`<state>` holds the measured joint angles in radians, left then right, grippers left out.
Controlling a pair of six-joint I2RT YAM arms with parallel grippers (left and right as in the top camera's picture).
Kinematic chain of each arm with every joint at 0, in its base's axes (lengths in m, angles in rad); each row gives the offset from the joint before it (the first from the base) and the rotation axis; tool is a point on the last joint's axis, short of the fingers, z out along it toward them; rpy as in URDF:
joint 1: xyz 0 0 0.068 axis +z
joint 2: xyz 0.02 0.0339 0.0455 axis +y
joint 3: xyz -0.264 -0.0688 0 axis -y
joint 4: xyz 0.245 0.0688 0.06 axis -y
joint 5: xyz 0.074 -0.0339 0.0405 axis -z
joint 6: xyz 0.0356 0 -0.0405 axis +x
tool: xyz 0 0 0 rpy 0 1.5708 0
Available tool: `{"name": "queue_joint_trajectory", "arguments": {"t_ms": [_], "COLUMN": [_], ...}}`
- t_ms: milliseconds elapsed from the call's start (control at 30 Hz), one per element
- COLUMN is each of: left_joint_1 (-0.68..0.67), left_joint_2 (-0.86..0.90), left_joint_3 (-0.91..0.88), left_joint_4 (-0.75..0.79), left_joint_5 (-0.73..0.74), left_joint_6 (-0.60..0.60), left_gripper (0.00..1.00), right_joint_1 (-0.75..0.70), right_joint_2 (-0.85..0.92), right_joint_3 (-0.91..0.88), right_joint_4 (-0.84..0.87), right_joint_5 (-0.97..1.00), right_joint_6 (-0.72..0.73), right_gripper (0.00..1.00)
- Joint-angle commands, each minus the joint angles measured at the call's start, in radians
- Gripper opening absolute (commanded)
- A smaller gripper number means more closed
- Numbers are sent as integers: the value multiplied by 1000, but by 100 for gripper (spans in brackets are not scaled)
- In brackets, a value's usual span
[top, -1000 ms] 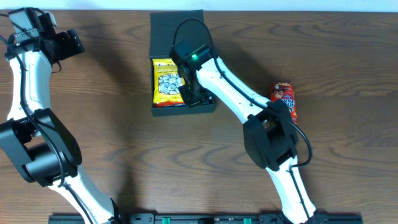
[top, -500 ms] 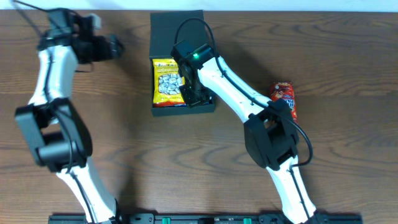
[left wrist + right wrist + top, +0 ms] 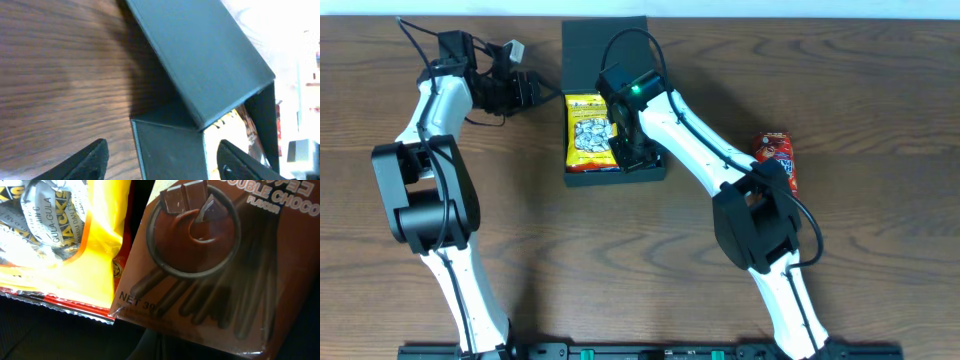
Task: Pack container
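At the table's 12 o'clock edge: filling the open container (image 3: 610,178).
Holds yellow packet (image 3: 588,130), chocolate box (image 3: 210,255) and right gripper (image 3: 638,152), pressed together; left gripper (image 3: 528,88) spread at 9 o'clock. Next, likely: bring left gripper to the container.

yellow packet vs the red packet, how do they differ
Colour: the yellow packet is yellow with pale print; the red packet is red. Place: the yellow packet lies inside the container; the red packet lies outside it on the table, off to the right. Company: the yellow packet has a brown chocolate box beside it; the red packet has no other snack by it. Both lie flat, long side running front to back.
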<state>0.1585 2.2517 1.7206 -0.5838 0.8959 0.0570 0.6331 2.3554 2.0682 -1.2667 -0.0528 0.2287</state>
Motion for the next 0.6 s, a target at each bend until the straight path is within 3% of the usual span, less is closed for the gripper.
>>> {"name": "queue_joint_trajectory", "arguments": {"t_ms": [0, 167, 333, 433, 567], "left_joint_1": [-6, -44, -79, -88, -89], "left_joint_2": [-2, -2, -2, -2, -3], "left_joint_3": [-3, -3, -3, -3, -3], "left_joint_4": [-19, -32, -37, -49, -70], "left_joint_5": [44, -16, -42, -112, -183], "left_joint_6": [6, 10, 10, 5, -6], "left_gripper": [66, 52, 47, 36, 30], "right_joint_1": [-14, -28, -44, -47, -47], "right_joint_2": [11, 11, 11, 11, 11], "right_joint_3": [-8, -8, -8, -7, -8], "right_joint_4": [-9, -9, -10, -10, -13], "right_joint_5": [3, 3, 3, 3, 3], "right_joint_6": [-18, -17, -17, -17, -17], "right_gripper": [1, 2, 1, 2, 2]}}
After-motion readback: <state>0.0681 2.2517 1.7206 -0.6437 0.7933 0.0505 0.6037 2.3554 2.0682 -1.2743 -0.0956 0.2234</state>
